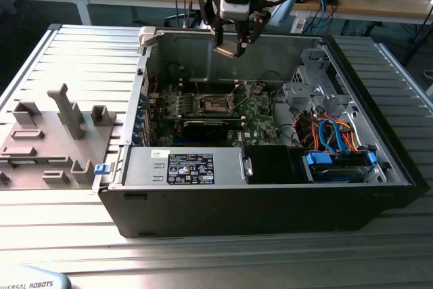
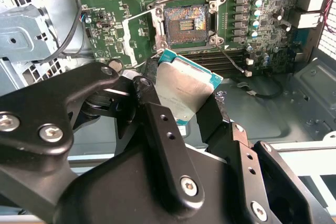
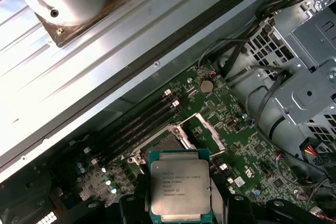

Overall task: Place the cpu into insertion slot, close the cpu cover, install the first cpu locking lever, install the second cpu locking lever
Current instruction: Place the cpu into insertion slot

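Observation:
My gripper [image 1: 230, 47] hangs above the open computer case, shut on the cpu [image 1: 229, 50], a flat square chip with a silver-grey top. In both wrist views the cpu [image 2: 184, 90] [image 3: 180, 186] sits clamped by its edges between the black fingers [image 2: 149, 98]. Below it on the green motherboard lies the insertion slot [image 2: 185, 22] [image 1: 218, 103], dark, square and bare. The cpu cover [image 2: 137, 31] [image 3: 206, 128] stands swung open beside the slot. A thin wire lever [image 2: 231, 59] sticks out from the socket's corner. The cpu is well above the slot and apart from it.
A long black card [image 1: 203, 126] lies just in front of the socket, and memory slots [image 3: 142, 124] run beside it. The power supply [image 1: 196, 167], drive cage [image 1: 314, 76] and blue cables [image 1: 331, 133] crowd the case. A grey fixture tray [image 1: 54, 133] sits at the exterior view's left.

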